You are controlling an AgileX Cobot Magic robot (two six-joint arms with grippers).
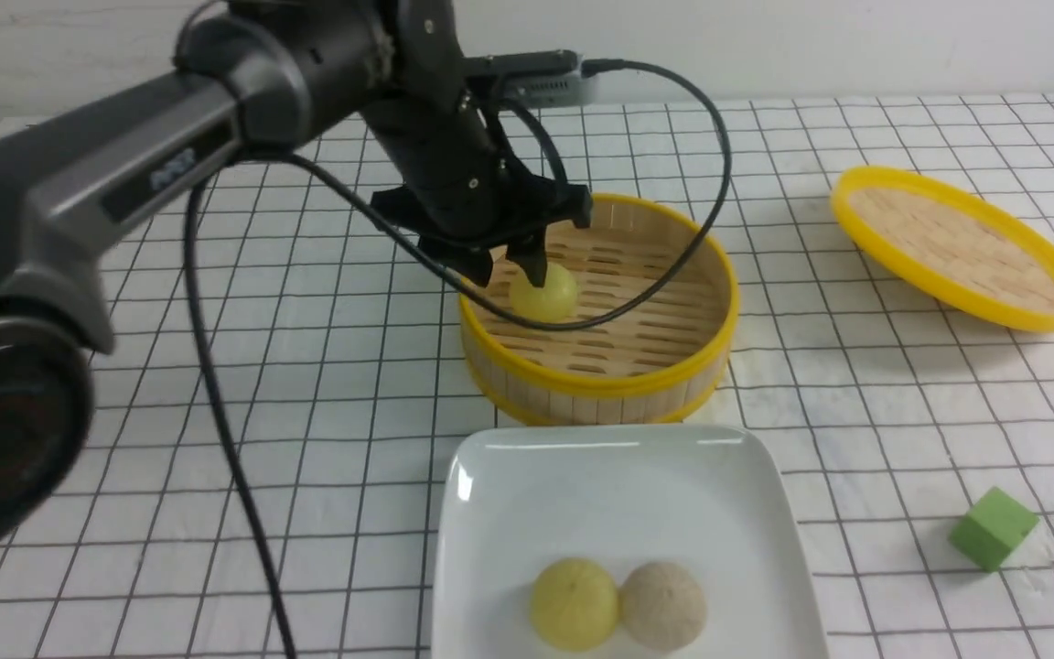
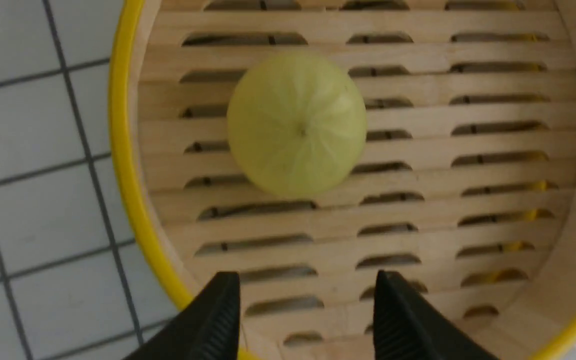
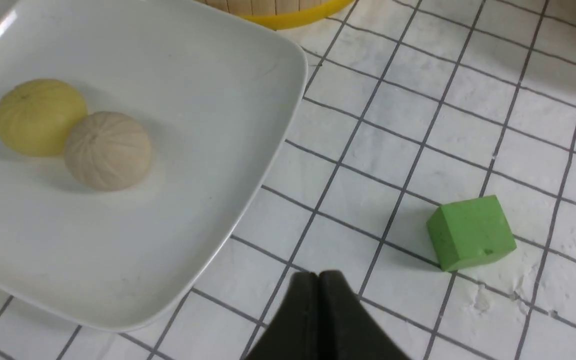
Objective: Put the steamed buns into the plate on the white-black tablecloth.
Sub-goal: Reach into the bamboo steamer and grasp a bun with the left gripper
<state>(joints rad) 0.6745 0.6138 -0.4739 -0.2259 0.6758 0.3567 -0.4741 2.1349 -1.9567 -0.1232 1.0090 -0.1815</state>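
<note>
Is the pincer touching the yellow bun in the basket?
Apart. The left wrist view shows bare slats of the basket between the open left pincer and the yellow bun.

Steamer basket (image 1: 600,389), lid (image 1: 957,245) (yellow-rimmed) — green cube (image 1: 994,528)

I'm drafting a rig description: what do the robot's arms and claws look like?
The left arm is dark grey and black, with rounded tubular links, a small pale logo and loose black cables looping past it. The left claw has two black wedge-shaped fingers with ribbed inner faces. The right claw is black too, tapering narrow.
</note>
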